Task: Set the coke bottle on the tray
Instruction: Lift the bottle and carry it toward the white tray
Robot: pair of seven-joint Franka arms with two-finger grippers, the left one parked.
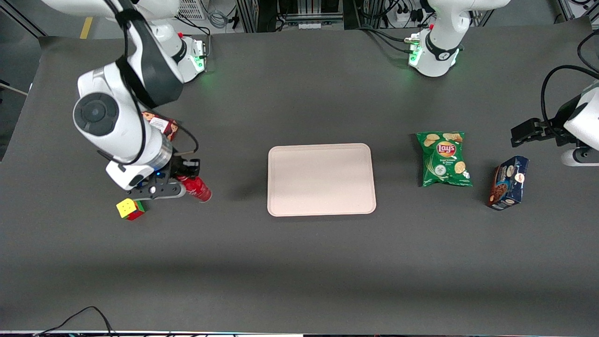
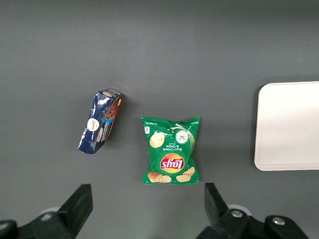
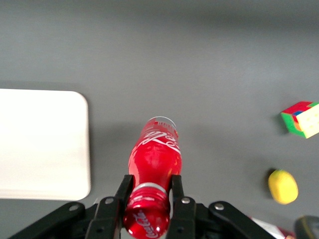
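Note:
My right gripper (image 1: 181,180) is shut on the neck of the coke bottle (image 1: 198,189), an all-red bottle with white lettering, toward the working arm's end of the table. In the right wrist view the fingers (image 3: 124,186) clamp the neck just below the red cap, and the bottle (image 3: 155,152) points away from the gripper (image 3: 150,183). It looks held well above the table. The pale beige-pink tray (image 1: 321,179) lies flat at the table's middle, apart from the bottle. It also shows in the right wrist view (image 3: 40,144) and the left wrist view (image 2: 289,124).
A colourful cube (image 1: 130,208) (image 3: 302,118) lies beside the gripper, nearer the front camera. A yellow fruit (image 3: 282,186) and a red cookie box (image 1: 161,124) lie close by. A green chips bag (image 1: 444,159) and a blue box (image 1: 509,182) lie toward the parked arm's end.

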